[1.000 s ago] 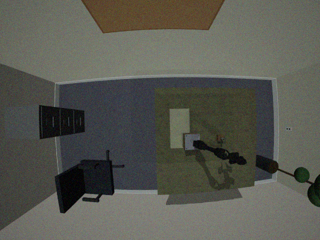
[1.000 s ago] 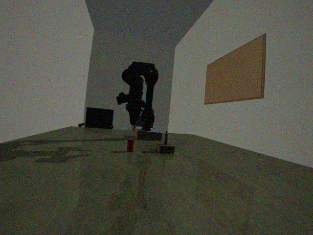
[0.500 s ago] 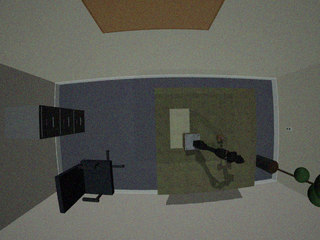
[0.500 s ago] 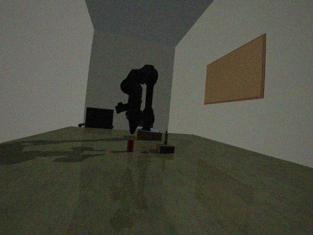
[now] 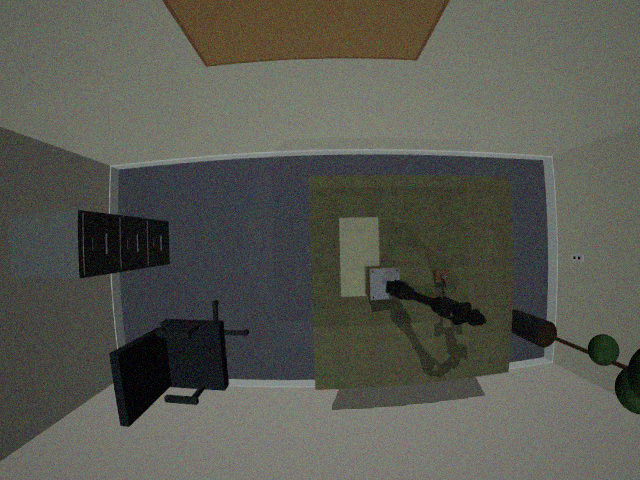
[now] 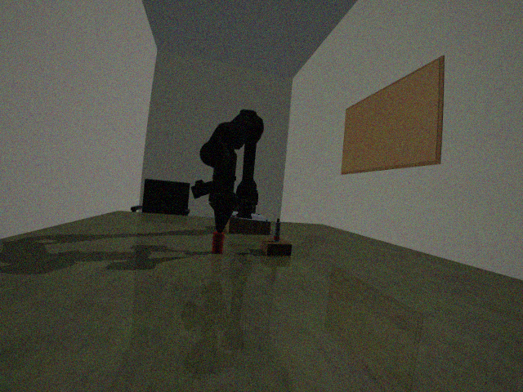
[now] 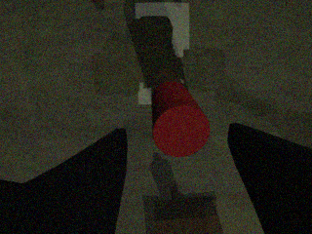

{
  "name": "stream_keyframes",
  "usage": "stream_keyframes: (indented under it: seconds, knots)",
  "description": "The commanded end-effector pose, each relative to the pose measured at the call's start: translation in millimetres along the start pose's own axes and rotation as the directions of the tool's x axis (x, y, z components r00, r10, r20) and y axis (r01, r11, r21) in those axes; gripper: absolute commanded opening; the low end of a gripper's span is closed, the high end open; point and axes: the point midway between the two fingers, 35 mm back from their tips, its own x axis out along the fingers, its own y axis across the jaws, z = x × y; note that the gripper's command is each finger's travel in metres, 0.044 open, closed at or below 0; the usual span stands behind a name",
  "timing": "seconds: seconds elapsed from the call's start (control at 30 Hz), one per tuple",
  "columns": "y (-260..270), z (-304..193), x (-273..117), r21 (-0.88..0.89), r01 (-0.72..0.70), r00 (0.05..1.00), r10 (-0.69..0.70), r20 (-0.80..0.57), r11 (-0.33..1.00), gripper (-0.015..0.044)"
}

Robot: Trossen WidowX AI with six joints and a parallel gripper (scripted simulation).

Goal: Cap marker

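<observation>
Dim walls and an orange board [image 6: 392, 116] frame the olive table [image 6: 380, 320] where I am working. My tool [image 6: 220, 225] hangs point-down directly above the red cap [image 6: 217, 242], which stands upright and loose on the table; from the exterior view the fingertips reach just to the cap's top, and I cannot tell whether they touch it. In the wrist view the cap's round top sits centred in the gap between my two dark fingers, with table showing on both sides of it, so the tool is partly spread and pinching nothing. The marker [image 6: 277, 229] stands upright in the holder block [image 6: 277, 247], near the cap and apart from it, on the side toward the wall with the orange board; both sit in the middle region of the table, away from its edges, the top view showing them only as a small reddish speck beside my arm. By my judgement the task is barely begun: I am lined up over the cap and nothing more. Left to do are closing on the cap, lifting it, carrying it over the marker's tip, pressing it down until it seats, letting go and pulling the arm away.
</observation>
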Motion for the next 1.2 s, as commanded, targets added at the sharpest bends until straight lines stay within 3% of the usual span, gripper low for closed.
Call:
stream_keyframes:
  seconds: [0.0,0.73,0.87,1.17]
  knots:
    - [-1.0,-1.6,8.4,0.003,0.005,1.000,-0.005,-0.009,1.000,0.0246]
    - [-2.2,-2.0,40.9,0.003,0.005,1.000,-0.005,-0.009,1.000,0.0246]
    - [-2.1,-1.6,40.8,0.003,0.005,1.000,-0.005,-0.009,1.000,0.0141]
    - [-2.1,-1.6,40.8,0.003,0.005,1.000,-0.005,-0.009,1.000,0.0081]
